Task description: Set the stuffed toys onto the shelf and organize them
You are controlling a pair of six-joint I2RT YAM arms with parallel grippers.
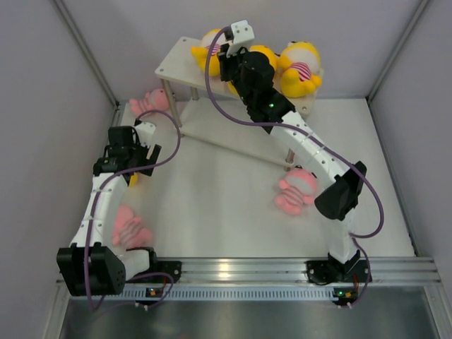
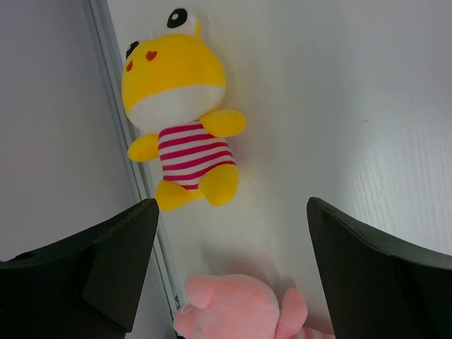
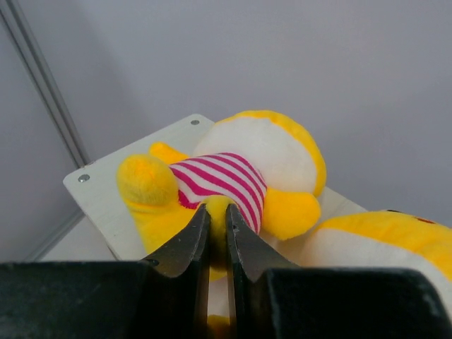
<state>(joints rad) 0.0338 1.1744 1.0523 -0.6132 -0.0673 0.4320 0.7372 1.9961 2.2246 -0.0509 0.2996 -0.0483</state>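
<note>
Two hands: the right hand (image 3: 217, 210) is pinching a yellow toy (image 3: 233, 176) on the shelf (image 3: 92, 187); the left hand (image 2: 232, 203) is hovering wide apart, a second yellow toy (image 2: 180, 106) just ahead.

Left arm (image 1: 95, 205): rose from its base, forearm reaching forward along the left side. Left hand (image 2: 232, 212): faced downward, fingers (image 2: 106, 268) spread wide apart. Right arm (image 1: 311, 148): stretched far forward and leftward, elbow bent. Right hand (image 3: 217, 212): poised high, fingers nearly together, pinched on a limb of a yellow stuffed toy (image 3: 226, 169).
</note>
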